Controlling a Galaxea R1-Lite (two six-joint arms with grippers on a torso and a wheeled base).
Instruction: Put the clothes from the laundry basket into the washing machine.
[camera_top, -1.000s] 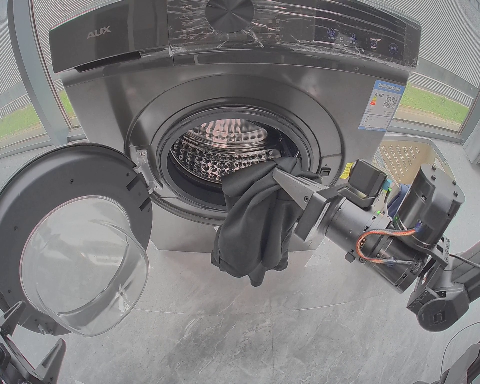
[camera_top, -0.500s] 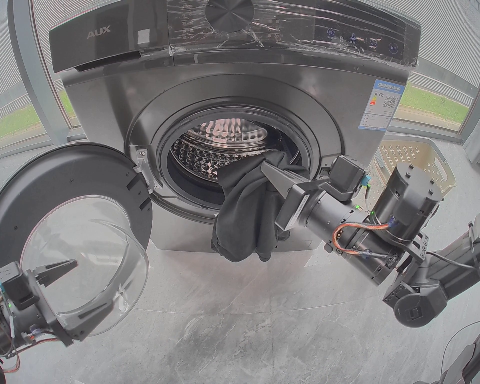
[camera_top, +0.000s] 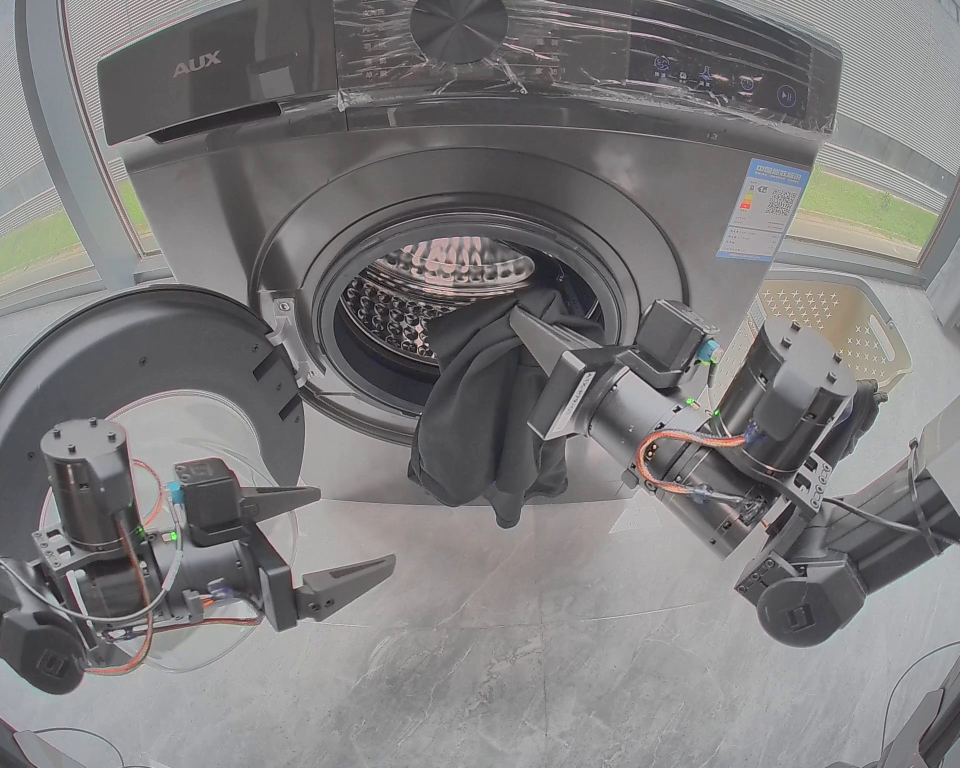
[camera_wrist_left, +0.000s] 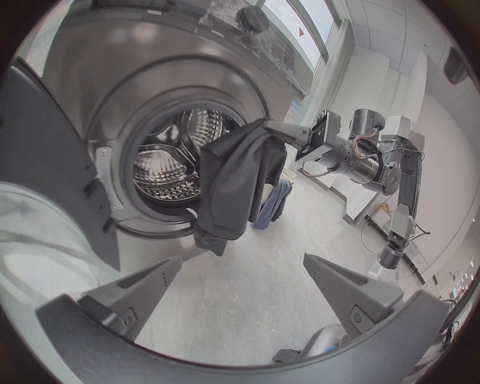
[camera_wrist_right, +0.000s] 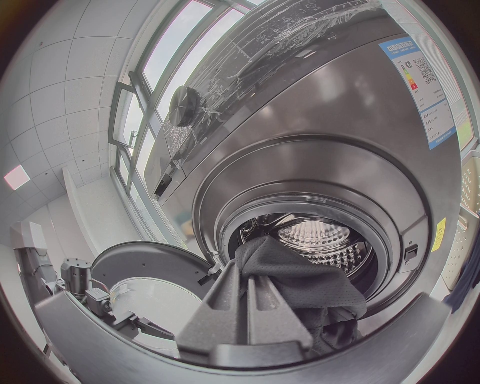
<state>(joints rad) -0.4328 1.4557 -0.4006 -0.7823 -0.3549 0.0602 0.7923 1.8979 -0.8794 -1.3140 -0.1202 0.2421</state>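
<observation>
A dark grey garment (camera_top: 480, 410) hangs at the mouth of the washing machine (camera_top: 470, 190) drum, its top edge just inside the opening and the rest draped down over the front rim. My right gripper (camera_top: 518, 322) is shut on the garment's upper edge; the same cloth (camera_wrist_right: 295, 280) shows pinched between its fingers in the right wrist view. My left gripper (camera_top: 345, 535) is open low at the left, in front of the swung-open door (camera_top: 150, 400), holding nothing. In the left wrist view the garment (camera_wrist_left: 232, 180) hangs ahead of the open left gripper (camera_wrist_left: 240, 267).
The cream laundry basket (camera_top: 835, 320) stands to the right of the machine, with a blue cloth (camera_wrist_left: 272, 202) hanging over its side. The round door stands wide open at the left. Bare grey floor (camera_top: 520, 640) lies in front.
My right gripper has carried the garment left and up, closer into the drum mouth. My left arm has come into view from the lower left, with its gripper open.
</observation>
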